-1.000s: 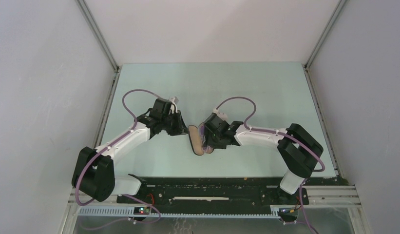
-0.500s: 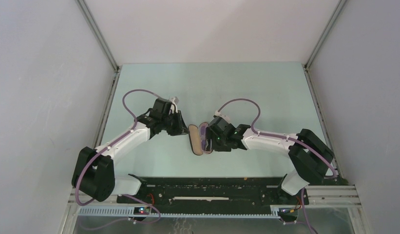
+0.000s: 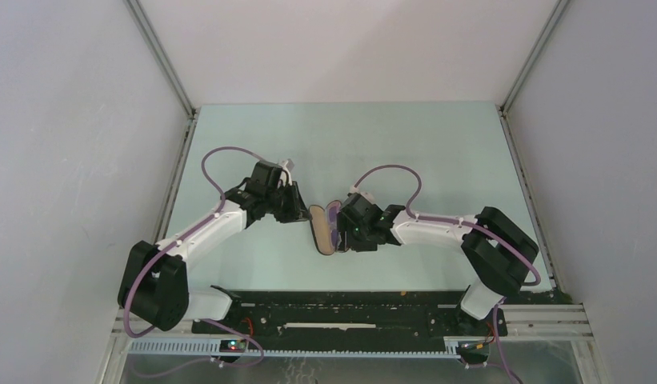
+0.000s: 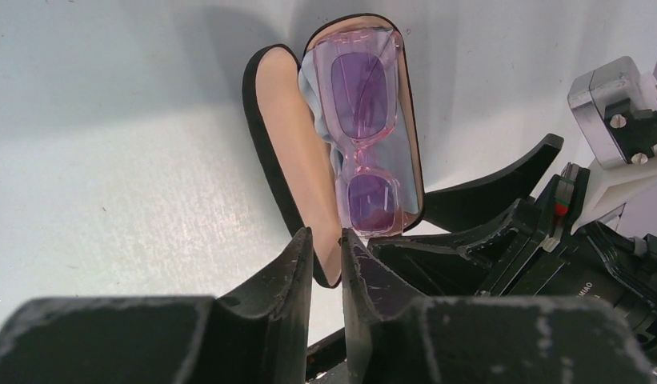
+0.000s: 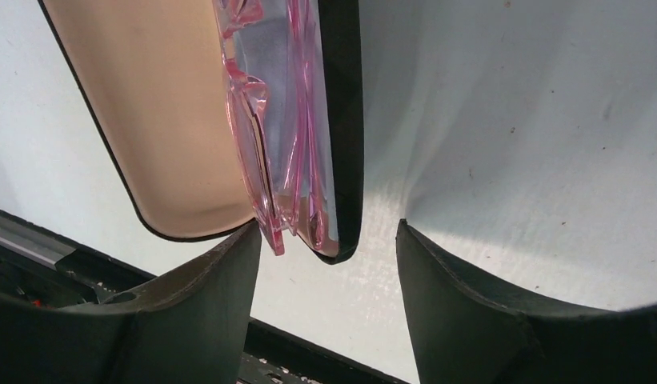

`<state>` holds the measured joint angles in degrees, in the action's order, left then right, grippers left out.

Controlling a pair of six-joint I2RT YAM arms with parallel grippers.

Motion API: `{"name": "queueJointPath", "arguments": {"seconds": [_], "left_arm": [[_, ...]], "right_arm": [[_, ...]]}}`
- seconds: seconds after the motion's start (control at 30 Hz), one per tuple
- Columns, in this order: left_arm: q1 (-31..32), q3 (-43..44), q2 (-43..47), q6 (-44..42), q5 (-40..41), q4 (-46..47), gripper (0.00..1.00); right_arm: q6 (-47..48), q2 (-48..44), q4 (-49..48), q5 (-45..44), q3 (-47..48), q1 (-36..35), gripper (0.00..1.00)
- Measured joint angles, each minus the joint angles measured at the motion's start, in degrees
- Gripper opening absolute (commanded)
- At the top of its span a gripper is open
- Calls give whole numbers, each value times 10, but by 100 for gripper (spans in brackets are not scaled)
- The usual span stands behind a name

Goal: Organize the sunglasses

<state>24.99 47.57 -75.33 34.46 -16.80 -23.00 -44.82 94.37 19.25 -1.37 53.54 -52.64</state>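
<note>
Left wrist view: the sunglasses (image 4: 361, 136) lie in the open case (image 4: 281, 144), above which the left end effector (image 4: 326, 256) hovers, nearly closed. The right end effector (image 5: 326, 236) gapes empty astride the case's end. Their frame looks light and brittle, so grip the bridge, never the lenses.

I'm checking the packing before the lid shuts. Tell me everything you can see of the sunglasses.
The sunglasses have a thin translucent pink frame and rectangular purple-tinted, see-through lenses. They lie folded, lenses up, lengthwise inside the open case, resting on the light blue cloth spread under them.
</note>
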Motion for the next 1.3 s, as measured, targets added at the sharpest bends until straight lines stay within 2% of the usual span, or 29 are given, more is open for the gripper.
{"name": "queueJointPath", "arguments": {"seconds": [0.37,0.5,0.77,1.03,1.3], "left_arm": [[0,0,0,0,-2,0,24],[0,0,0,0,-4,0,24],[0,0,-8,-1,-4,0,32],[0,0,-9,1,-3,8,32],[0,0,-23,1,0,11,32]], "right_arm": [[0,4,-2,-13,0,5,69],[2,4,-2,-15,1,12,71],[31,-2,11,-24,1,5,75],[36,-47,24,-35,-7,3,74],[36,-48,33,-42,-19,0,75]]}}
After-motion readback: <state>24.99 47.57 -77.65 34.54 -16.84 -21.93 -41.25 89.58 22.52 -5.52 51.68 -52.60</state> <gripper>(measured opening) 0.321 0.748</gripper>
